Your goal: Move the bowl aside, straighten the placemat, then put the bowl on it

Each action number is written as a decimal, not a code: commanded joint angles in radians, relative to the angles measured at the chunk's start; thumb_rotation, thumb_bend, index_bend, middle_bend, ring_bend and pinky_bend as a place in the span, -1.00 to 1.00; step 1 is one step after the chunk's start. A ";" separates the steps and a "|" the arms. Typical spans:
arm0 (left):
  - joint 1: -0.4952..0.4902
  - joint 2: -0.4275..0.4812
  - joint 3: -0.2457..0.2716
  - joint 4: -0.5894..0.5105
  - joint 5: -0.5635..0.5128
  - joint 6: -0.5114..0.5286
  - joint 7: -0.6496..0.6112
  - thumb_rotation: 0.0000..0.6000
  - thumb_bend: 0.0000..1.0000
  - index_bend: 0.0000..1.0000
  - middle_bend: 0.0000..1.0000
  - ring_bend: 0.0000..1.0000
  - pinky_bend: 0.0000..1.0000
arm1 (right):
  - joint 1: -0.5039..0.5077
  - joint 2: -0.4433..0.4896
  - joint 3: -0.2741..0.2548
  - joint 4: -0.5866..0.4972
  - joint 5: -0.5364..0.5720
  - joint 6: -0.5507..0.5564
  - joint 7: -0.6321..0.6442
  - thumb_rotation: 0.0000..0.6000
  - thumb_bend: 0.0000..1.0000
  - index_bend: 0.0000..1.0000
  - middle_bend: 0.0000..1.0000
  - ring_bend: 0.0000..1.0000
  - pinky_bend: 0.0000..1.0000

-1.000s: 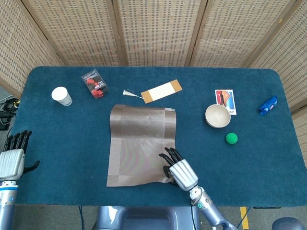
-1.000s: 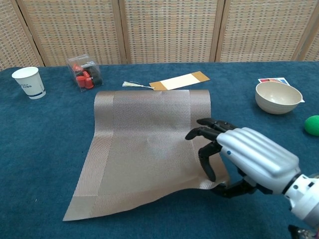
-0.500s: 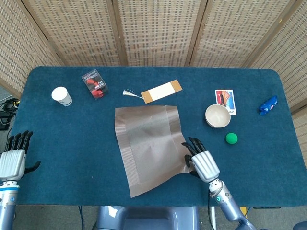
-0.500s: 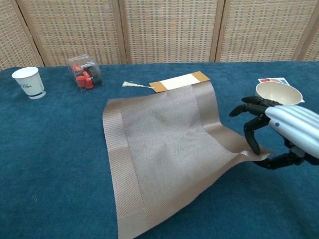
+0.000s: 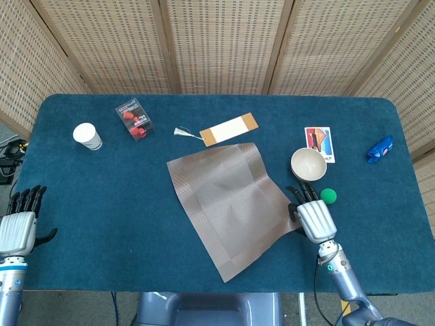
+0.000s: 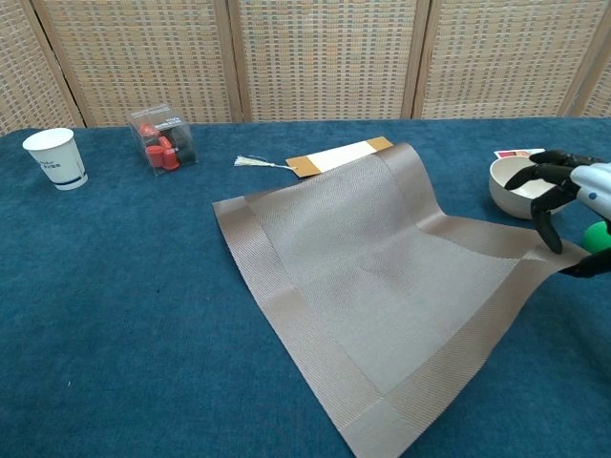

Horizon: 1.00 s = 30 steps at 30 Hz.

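At the near left edge the left hand (image 5: pixel 16 231) hangs idle off the table (image 5: pixel 95 204), fingers apart and holding nothing. Near right, the right hand (image 5: pixel 311 216) pinches the right corner of the placemat (image 5: pixel 231 200) between thumb and fingers, palm down, forearm reaching in from the near edge; that corner is lifted slightly, likely to drag and turn the mat, which lies skewed like a diamond. Just beyond the hand sits the bowl (image 5: pixel 308 164), beside a green ball (image 5: pixel 329 196), set aside right of the mat.
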State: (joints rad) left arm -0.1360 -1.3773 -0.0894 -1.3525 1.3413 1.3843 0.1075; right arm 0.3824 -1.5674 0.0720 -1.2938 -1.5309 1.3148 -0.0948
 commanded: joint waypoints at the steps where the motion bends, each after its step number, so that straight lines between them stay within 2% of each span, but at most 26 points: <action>1: 0.000 -0.001 0.000 0.000 0.000 0.000 0.001 1.00 -0.57 -1.00 -1.00 -1.00 -1.00 | 0.004 0.016 0.014 0.006 0.014 -0.006 -0.003 1.00 0.12 0.47 -0.45 -0.88 -0.71; 10: 0.000 -0.005 0.002 0.003 -0.001 -0.001 0.010 1.00 -0.57 -1.00 -1.00 -1.00 -1.00 | 0.026 0.071 0.073 -0.001 0.071 -0.034 -0.019 1.00 0.11 0.47 -0.45 -0.88 -0.71; 23: -0.001 -0.010 0.002 0.007 -0.004 -0.003 0.019 1.00 -0.57 -1.00 -1.00 -1.00 -1.00 | 0.069 0.113 0.129 0.004 0.141 -0.086 -0.099 1.00 0.10 0.46 -0.45 -0.88 -0.72; 25: -0.001 -0.010 0.001 0.007 -0.005 -0.003 0.018 1.00 -0.57 -1.00 -1.00 -1.00 -1.00 | 0.070 0.118 0.132 -0.003 0.148 -0.085 -0.109 1.00 0.04 0.39 -0.50 -0.88 -0.74; 26: -0.001 -0.010 0.001 0.007 -0.005 -0.003 0.018 1.00 -0.57 -1.00 -1.00 -1.00 -1.00 | 0.069 0.122 0.132 -0.006 0.148 -0.082 -0.111 1.00 -0.02 0.30 -0.56 -0.88 -0.75; 30: -0.001 -0.009 0.001 0.008 -0.006 -0.005 0.016 1.00 -0.57 -1.00 -1.00 -1.00 -1.00 | 0.055 0.141 0.123 -0.022 0.161 -0.080 -0.123 1.00 -0.28 -0.28 -0.90 -0.98 -0.87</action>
State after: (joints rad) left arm -0.1372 -1.3866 -0.0886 -1.3441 1.3351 1.3789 0.1240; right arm 0.4409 -1.4301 0.1976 -1.3127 -1.3731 1.2365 -0.2142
